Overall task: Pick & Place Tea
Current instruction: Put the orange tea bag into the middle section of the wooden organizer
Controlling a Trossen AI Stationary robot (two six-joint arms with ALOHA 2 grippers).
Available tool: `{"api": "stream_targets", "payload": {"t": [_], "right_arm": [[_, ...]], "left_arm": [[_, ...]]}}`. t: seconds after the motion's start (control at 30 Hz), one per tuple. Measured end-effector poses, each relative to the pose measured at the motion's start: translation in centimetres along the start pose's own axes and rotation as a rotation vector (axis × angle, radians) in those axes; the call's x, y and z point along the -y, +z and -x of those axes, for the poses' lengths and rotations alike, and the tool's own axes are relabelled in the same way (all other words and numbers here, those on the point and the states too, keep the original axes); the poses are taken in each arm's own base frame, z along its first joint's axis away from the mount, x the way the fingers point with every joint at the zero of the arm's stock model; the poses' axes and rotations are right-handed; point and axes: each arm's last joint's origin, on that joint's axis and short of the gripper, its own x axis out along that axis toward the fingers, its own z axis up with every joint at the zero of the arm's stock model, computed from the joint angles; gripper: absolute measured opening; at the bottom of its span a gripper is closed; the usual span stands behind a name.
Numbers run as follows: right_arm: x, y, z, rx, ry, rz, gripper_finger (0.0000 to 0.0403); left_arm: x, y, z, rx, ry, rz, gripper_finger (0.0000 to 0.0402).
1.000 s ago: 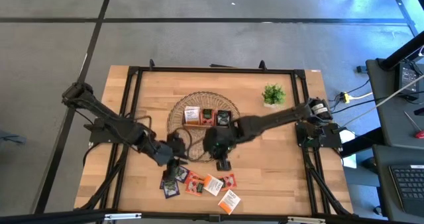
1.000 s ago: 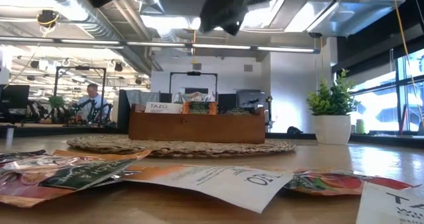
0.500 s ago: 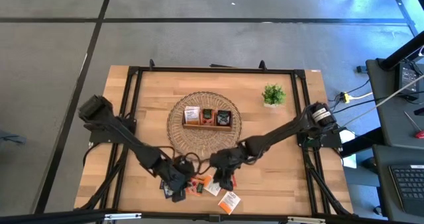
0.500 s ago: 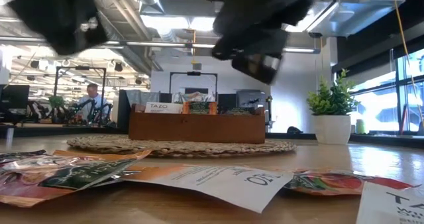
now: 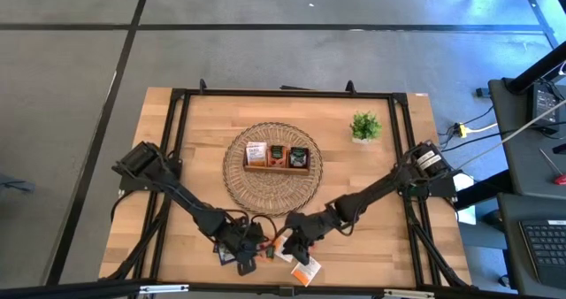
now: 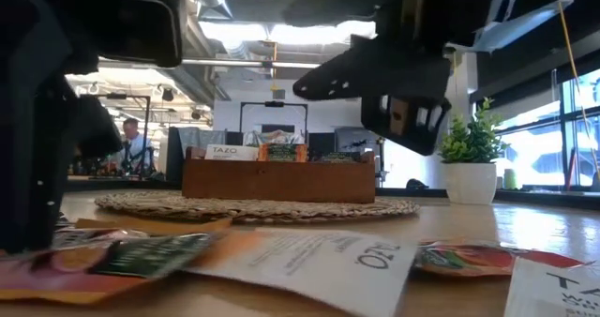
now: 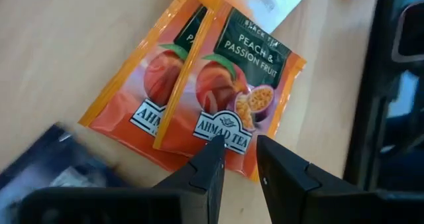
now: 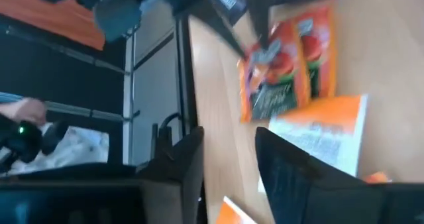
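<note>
Both arms reach in over the front-centre edge of the worktop (image 5: 371, 206), onto the loose tea sachets (image 5: 305, 269) scattered there.

High view: left gripper (image 5: 245, 253) sits at the left end of the scatter, right gripper (image 5: 296, 247) just beside it toward the right; arms and heads cover most of the sachets. One white-and-orange sachet lies clear, nearest the front edge. Finger spacing cannot be read from above.

Left wrist view: the left gripper's fingers (image 7: 205, 174) stand slightly apart, released, nothing between them, tips just over the near edge of two overlapping orange peach sachets (image 7: 222, 91) lying flat on the wood. Whether the tips touch the foil cannot be told. A dark sachet (image 7: 50, 161) lies beside the pair. Little of this shows from above.

Right wrist view: the right gripper's fingers (image 8: 285, 174) are spread, released and empty. Beyond them lie a red-and-green sachet (image 8: 285, 68) and an orange-and-white one (image 8: 328, 134); the other arm's dark body crosses the picture farther off.

Low view: only here the sachets show edge-on, flat on the wood, some overlapping, a white one (image 6: 328, 261) in the middle. Both gripper heads loom dark above them.

Mid-worktop, well behind the scatter: round woven mat (image 5: 243, 180) carrying the wooden tray (image 5: 278, 165), with sachets standing in its three compartments. Potted plant (image 5: 364, 126) toward the back right corner. A person (image 6: 134, 146) sits far back in the room, seen only in the low view.
</note>
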Motion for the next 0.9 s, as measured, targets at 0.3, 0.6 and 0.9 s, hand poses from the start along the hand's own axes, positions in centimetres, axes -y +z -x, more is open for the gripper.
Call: {"api": "stream_targets", "payload": {"t": [0.3, 0.6, 0.9], "right_arm": [[0.8, 0.0, 0.0, 0.009, -0.090, -0.129, 0.0197], [1.7, -0.4, 0.2, 0.022, -0.213, -0.135, 0.0250], [3.9, 0.1, -1.0, 0.035, -0.253, -0.241, 0.0236]], "left_arm": [[0.1, 0.8, -0.9, 0.112, -0.023, 0.138, 0.0086], [-0.3, 1.1, -0.9, 0.233, 0.043, 0.200, 0.0086], [-0.3, 1.1, -0.9, 0.241, 0.048, 0.202, 0.0086]]}}
